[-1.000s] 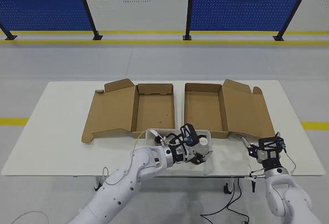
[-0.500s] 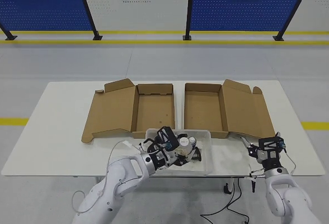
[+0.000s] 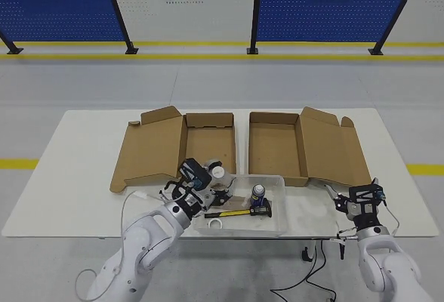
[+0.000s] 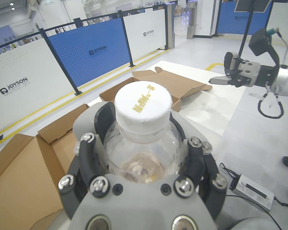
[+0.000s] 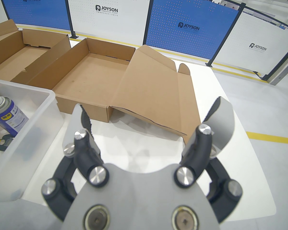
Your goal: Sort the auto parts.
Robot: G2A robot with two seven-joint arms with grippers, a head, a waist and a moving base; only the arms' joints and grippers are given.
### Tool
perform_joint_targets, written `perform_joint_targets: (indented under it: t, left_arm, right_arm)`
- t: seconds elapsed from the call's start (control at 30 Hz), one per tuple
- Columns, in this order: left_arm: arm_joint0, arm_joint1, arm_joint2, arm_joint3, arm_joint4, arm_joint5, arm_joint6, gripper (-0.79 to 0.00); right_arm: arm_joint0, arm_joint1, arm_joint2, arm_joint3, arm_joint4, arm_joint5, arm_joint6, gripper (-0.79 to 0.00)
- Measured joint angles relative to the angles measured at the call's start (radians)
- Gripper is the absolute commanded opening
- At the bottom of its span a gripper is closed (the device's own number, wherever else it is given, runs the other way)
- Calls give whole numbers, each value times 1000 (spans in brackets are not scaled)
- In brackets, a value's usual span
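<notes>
Two open cardboard boxes are laid side by side on the white table (image 3: 71, 174), lids folded outward: left cardboard box (image 3: 209, 147), right cardboard box (image 3: 273, 151). Just in front of them, at the table's near edge, a clear plastic bin (image 3: 282, 220) is set. The left gripper (image 3: 201, 183) is clenched around a clear bottle (image 3: 217, 172) with a white cap. In the left wrist view the bottle (image 4: 142, 106) is seen seated between the fingers of the left gripper (image 4: 139, 132), cap pointing away from the wrist. The bottle is held over the near wall of the left cardboard box, right by the bin's far left corner. A blue spray can (image 3: 257, 193) with a white cap is left in the bin, next to a yellow-and-black tool (image 3: 233, 214); the tool's kind cannot be told. The right gripper (image 3: 362, 198) is parked near the table's near right edge, well apart from the bin, and in the right wrist view the right gripper (image 5: 150, 111) is seen released, jaws spread wide with nothing between them.
</notes>
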Motion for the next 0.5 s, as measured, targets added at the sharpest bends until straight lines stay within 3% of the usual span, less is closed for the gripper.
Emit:
perform_joint_targets:
  t: [0.23, 0.5]
  left_arm:
    - [-107, -6, 6, 50, -12, 35, -74, -785]
    - [-265, -22, 32, 196, -44, 96, -117, -785]
  right_arm:
    - [0, 0, 0, 0, 0, 0, 0, 0]
    - [0, 0, 0, 0, 0, 0, 0, 0]
